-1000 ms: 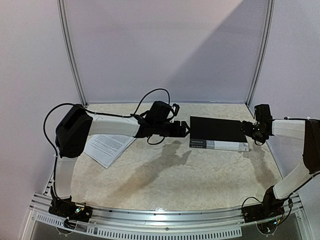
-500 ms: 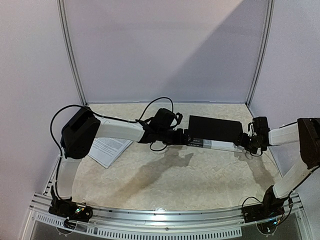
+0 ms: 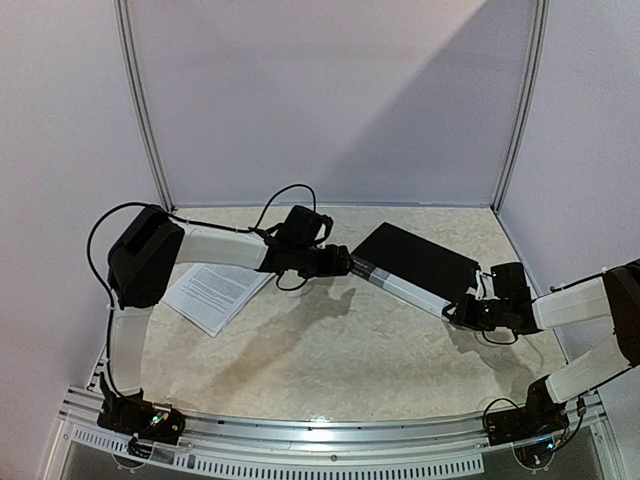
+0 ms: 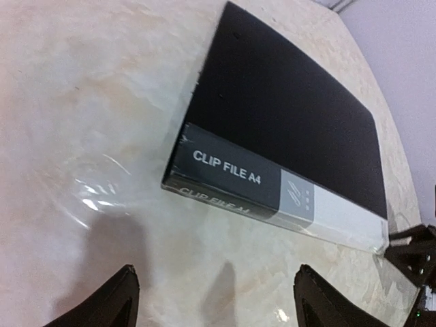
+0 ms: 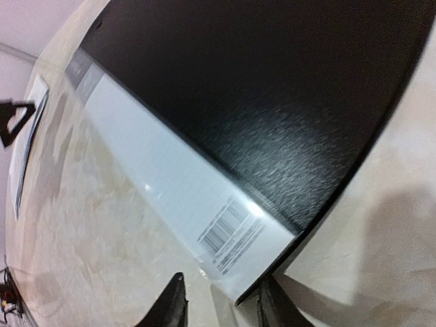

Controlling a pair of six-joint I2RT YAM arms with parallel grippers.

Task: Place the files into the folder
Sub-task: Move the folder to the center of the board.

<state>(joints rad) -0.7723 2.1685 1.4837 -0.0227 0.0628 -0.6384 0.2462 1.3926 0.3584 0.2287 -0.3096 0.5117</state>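
Black folder is laid flat and diagonal on the marbled worktop, with its white spine strip turned to the near side. Left gripper is held just off the folder's left end, jaws wide apart, nothing between them. Right gripper is set at the near right corner, jaws close either side of it; an actual clamp cannot be told. Files are seen lying at the left, well apart from the folder.

Soft pinkish light casts shadows and glare across the table.
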